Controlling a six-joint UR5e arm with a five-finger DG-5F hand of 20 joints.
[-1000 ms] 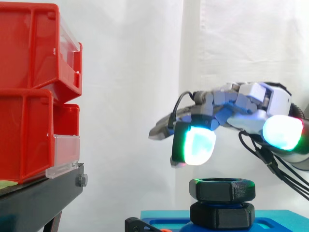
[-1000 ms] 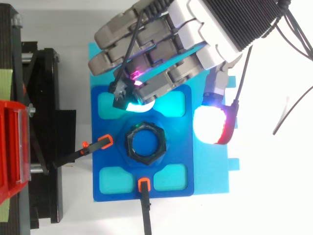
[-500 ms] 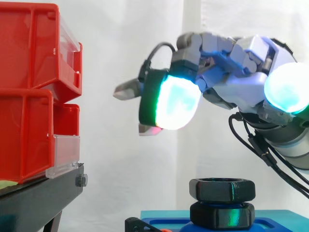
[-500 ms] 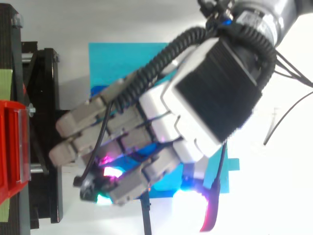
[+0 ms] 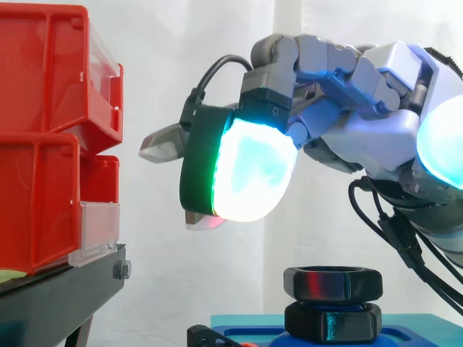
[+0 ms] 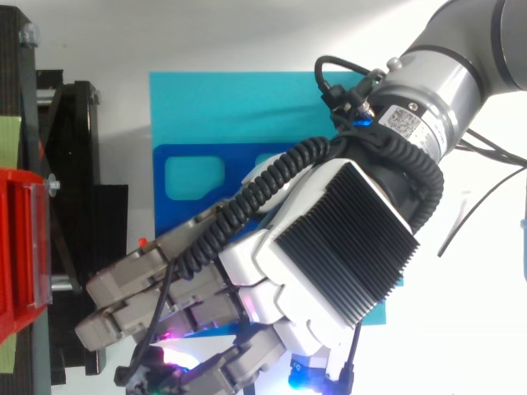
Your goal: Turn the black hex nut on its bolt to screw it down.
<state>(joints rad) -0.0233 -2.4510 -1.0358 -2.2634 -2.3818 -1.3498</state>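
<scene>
NUT UNTOUCHED: The black hex nut [image 5: 333, 283] sits low in the side view, right of ctr, stacked flat on a second black hex piece [image 5: 333, 322] of about the same width. The threads btwn them cannot be made out. Both rise from a blue fixture plate [image 6: 239, 164] lying on a cyan base sheet [image 6: 230, 103]. From above these read as a dark blue rectangle w/ lighter cut-outs on a larger cyan one.

Clear air separates the nut from the robot's hand [image 5: 362, 119], which hangs well above it, w/ the arm entering from the view's right edge. The hand is partly closed and holds nothing. Its fingers [image 5: 163, 144] reach out to the left nearly level, only gently bent. One big fingertip pad [image 5: 249, 170] faces the camera, glowing white-cyan w/ a green rim. Another pad [image 5: 445, 144] glows pale cyan at the right edge.

From above, the hand [image 6: 329, 247] lies across the lower half of the plate and hides its middle. The grey fingers point toward the lower left, w/ magenta and cyan glow beneath them at the bottom edge.

To the left, stacked red bins [image 5: 43, 137] stand on a black stand [image 5: 58, 296], well apart from the nut. A white curtain [image 5: 188, 72] forms the bkgd.
</scene>
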